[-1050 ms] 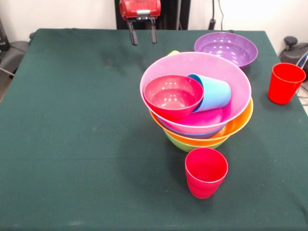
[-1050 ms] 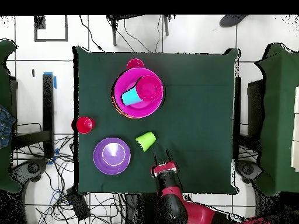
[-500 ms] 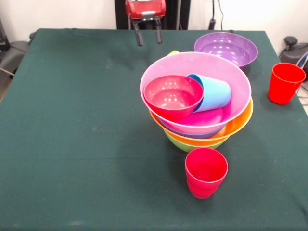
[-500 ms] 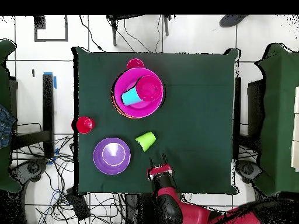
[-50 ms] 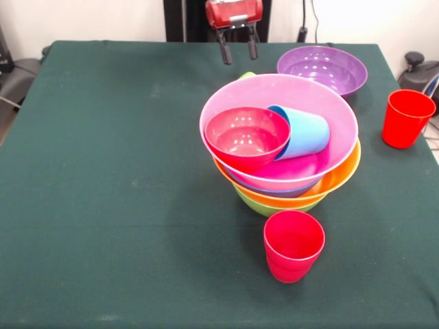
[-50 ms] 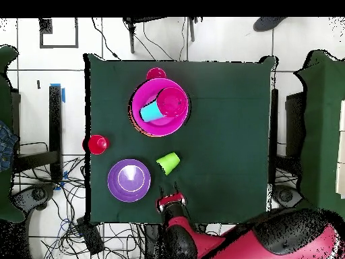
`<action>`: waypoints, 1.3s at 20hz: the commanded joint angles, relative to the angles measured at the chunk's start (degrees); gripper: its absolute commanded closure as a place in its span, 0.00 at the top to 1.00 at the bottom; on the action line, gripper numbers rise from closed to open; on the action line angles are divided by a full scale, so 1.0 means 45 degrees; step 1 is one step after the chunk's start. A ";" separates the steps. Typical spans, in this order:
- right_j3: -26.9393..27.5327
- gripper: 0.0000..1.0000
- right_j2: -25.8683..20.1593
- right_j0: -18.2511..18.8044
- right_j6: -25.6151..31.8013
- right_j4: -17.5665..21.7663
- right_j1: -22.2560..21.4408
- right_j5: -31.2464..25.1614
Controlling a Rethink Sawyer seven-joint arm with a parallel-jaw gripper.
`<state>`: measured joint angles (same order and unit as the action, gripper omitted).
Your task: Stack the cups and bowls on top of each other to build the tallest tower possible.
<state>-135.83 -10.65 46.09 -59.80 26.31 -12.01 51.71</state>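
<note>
Green cloth all round, and your gripper [image 6: 169, 189] hangs spread and empty. Lime green cup [image 6: 168, 162] lies tipped at its twelve o'clock, overhead, mouth toward eight o'clock.

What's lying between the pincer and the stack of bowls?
In the overhead view, only the tipped lime green cup lies between the pincer and the tower; otherwise bare green cloth.

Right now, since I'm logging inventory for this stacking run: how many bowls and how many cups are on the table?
Bowls: 6 (purple bowl, pink bowl, small red bowl, orange bowl, blue bowl, lime green bowl)
Cups: 4 (sky blue cup, lime green cup, front red cup, side red cup)
Total: 10
</note>
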 commanded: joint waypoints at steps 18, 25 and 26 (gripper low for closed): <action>0.1491 1.00 0.1660 -0.3149 -0.5716 -0.1481 -0.0482 0.1007; 0.1971 1.00 0.2176 -0.4049 -0.6535 -0.1742 -0.0358 0.1405; 0.2083 1.00 0.2244 -0.4166 -0.6622 -0.1793 -0.0338 0.1447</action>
<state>-136.27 0.14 30.82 -79.61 23.02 -15.17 54.93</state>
